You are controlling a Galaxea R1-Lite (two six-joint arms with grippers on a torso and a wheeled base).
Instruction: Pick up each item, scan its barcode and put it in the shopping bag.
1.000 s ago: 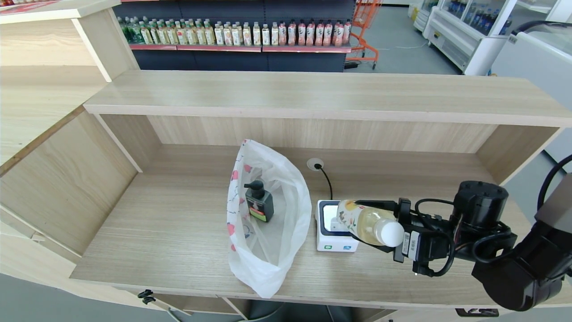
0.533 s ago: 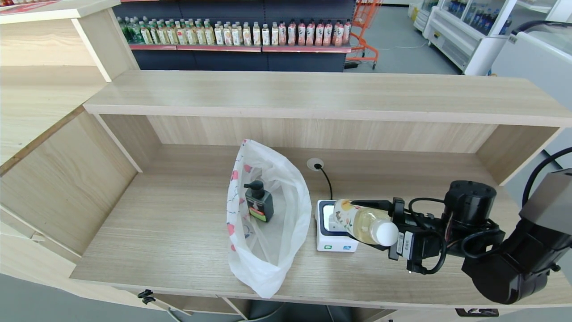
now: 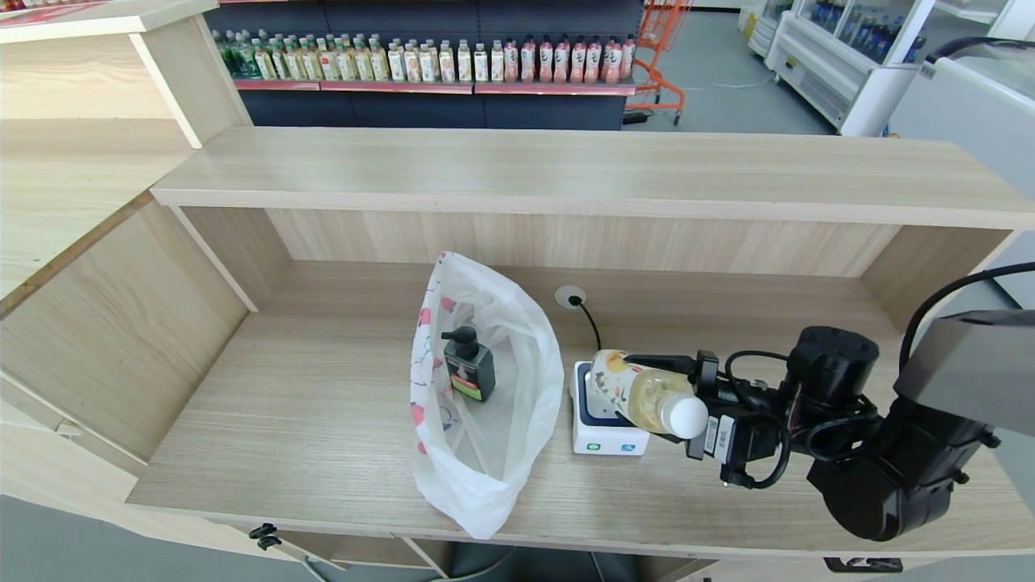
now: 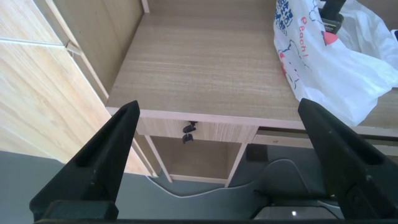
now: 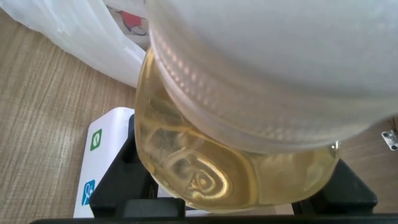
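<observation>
So, left gripper (image 4: 217, 121) hangs by the counter's front edge w/ jaws wide, nothing in it. Shopping bag (image 3: 534, 364) stands open mid-counter, pump bottle (image 3: 469, 370) already inside. Just right of it, right gripper (image 3: 636, 393) clamps the drink bottle (image 3: 651, 398) sideways over the scanner (image 3: 602, 440). Looks like the scan step rn. Next imo: swing it left and drop it in the bag.

Shopping bag (image 3: 530, 380) mouth open beside scanner (image 3: 608, 440)
</observation>
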